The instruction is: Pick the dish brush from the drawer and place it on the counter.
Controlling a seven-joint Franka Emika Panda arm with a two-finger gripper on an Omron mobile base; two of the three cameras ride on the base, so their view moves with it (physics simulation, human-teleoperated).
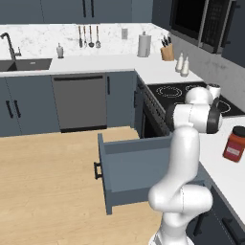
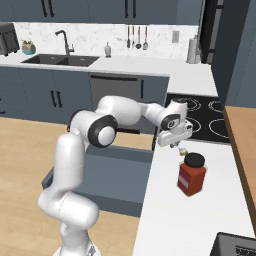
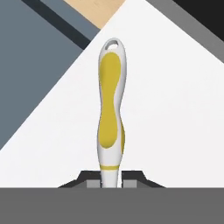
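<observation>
My gripper [image 2: 173, 144] hangs low over the white counter [image 2: 190, 220] between the cooktop and a red jar, shut on the dish brush [image 3: 111, 109]. The brush's white and yellow handle sticks out from between the fingertips [image 3: 129, 181] over the counter [image 3: 175, 109]. In the right base view a small pale-yellow end of the brush [image 2: 182, 151] shows just under the hand, close to the worktop; whether it touches I cannot tell. The blue-grey drawer [image 1: 134, 167] stands pulled out below the counter edge, also seen as the drawer [image 2: 115, 170] behind my arm.
A red jar with a black lid [image 2: 191, 174] stands on the counter right beside the gripper, the same jar [image 1: 234, 143] in the left view. The black cooktop [image 2: 210, 117] lies just beyond. A dark appliance corner [image 2: 235, 245] sits at the counter's near end.
</observation>
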